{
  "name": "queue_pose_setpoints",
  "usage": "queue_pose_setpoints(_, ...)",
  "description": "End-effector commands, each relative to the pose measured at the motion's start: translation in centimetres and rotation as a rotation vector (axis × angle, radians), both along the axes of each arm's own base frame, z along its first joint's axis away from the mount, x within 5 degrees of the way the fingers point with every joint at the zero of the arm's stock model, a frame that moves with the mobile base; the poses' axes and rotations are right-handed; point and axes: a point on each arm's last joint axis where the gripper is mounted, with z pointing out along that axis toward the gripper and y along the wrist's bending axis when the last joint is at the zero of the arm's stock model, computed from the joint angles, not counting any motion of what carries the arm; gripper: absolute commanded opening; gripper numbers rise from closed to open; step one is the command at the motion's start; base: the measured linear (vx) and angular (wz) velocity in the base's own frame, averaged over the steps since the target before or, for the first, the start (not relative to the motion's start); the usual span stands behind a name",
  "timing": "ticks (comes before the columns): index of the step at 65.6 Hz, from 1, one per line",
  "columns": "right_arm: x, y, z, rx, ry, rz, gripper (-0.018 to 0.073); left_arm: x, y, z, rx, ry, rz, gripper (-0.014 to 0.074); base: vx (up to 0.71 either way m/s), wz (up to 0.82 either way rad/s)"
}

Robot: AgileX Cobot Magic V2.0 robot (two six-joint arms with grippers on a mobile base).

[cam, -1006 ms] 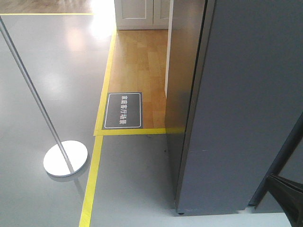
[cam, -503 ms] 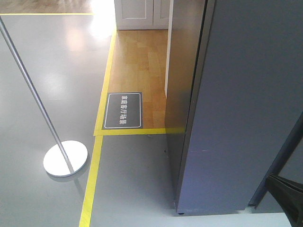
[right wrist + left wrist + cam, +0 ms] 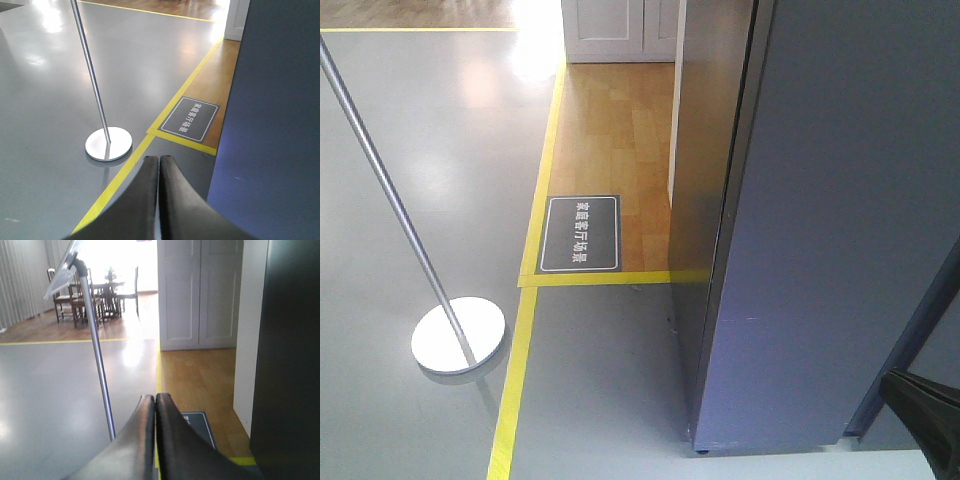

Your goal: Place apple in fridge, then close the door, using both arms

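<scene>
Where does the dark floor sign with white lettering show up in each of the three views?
Front view: floor sign left of centre, on the wood floor inside the yellow tape.
Left wrist view: only a corner behind the shut left gripper.
Right wrist view: right of centre.
Shared landmark: the metal pole.

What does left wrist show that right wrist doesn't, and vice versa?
Left wrist only: the shut left gripper, dining chairs and table in the far room, white double doors, and the sign plate at the top of the pole.

Right wrist only: the shut right gripper, the stand's round base, and the floor sign's white lettering.

Both: the metal pole, yellow floor tape, wood flooring, and a dark grey panel on the right. No apple in either.
</scene>
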Motion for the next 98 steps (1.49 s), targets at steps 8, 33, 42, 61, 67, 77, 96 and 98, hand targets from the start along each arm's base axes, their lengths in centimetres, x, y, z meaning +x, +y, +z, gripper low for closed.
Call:
queue_pose_setpoints(8,0.24,-0.11,1.06,0.027,-0.037,-0.023,-0.0003,-0.14,-0.11,1.13,0.08,-0.08,-0.008,-0.0006,0.0,0.0)
queue_pose_setpoints(33,0.25,-0.12,1.07,0.027,-0.037,-0.024,-0.0003,-0.15,-0.1,1.17,0.24,-0.071,0.001,-0.0006,0.0,0.0)
queue_pose_setpoints(42,0.25,-0.12,1.07,0.027,-0.037,-0.024,-0.0003,-0.14,-0.1,1.16,0.24,-0.07,0.001,-0.0006,0.0,0.0)
queue_pose_setpoints(61,0.25,-0.12,1.07,0.027,-0.037,-0.024,-0.0003,-0.14,-0.1,1.16,0.24,-0.07,0.001,-0.0006,0.0,0.0)
queue_pose_setpoints(67,0.25,-0.12,1.07,0.027,-0.037,-0.024,-0.0003,-0.14,-0.1,1.16,0.24,-0.07,0.001,-0.0006,0.0,0.0)
queue_pose_setpoints(77,0.25,-0.12,1.07,0.027,-0.037,-0.024,-0.0003,-0.14,-0.1,1.16,0.24,-0.07,0.001,-0.0006,0.0,0.0)
queue_pose_setpoints(96,-0.05,-0.39,0.87,-0.084,-0.063,-0.022,-0.0003,-0.14,-0.1,1.16,0.24,-0.07,0.001,-0.0006,0.0,0.0)
queue_pose_setpoints(98,-0.23,-0.48,0.83,-0.122,-0.074,-0.021,-0.0003,-0.14,-0.1,1.16,0.24,-0.07,0.001,-0.0006,0.0,0.0)
